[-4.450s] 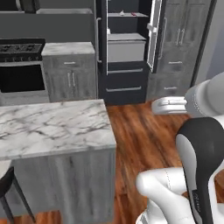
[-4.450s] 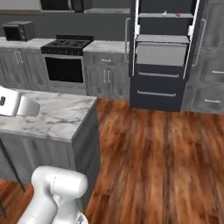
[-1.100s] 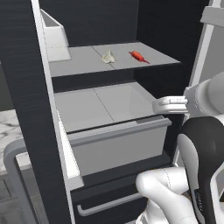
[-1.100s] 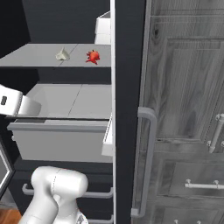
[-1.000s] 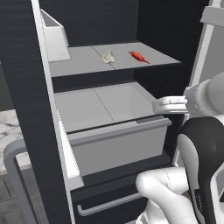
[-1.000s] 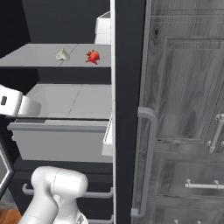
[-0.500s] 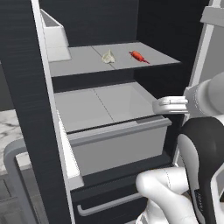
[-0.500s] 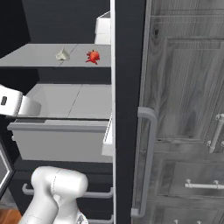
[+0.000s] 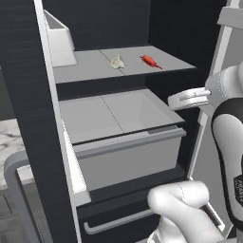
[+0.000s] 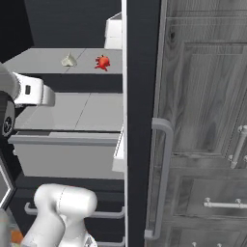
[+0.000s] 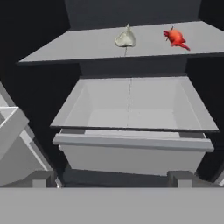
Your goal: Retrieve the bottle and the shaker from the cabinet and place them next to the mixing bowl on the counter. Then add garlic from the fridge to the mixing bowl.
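While end effector (image 11: 112,179) wide — garlic (image 11: 125,38) on fridge shelf (image 11: 78,46), above drawer (image 11: 131,127).

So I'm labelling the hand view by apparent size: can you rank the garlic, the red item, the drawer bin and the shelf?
1. Shelf, widest.
2. Drawer bin, close behind and nearer the camera, so unsure.
3. Garlic and red item: look alike, no ranking.
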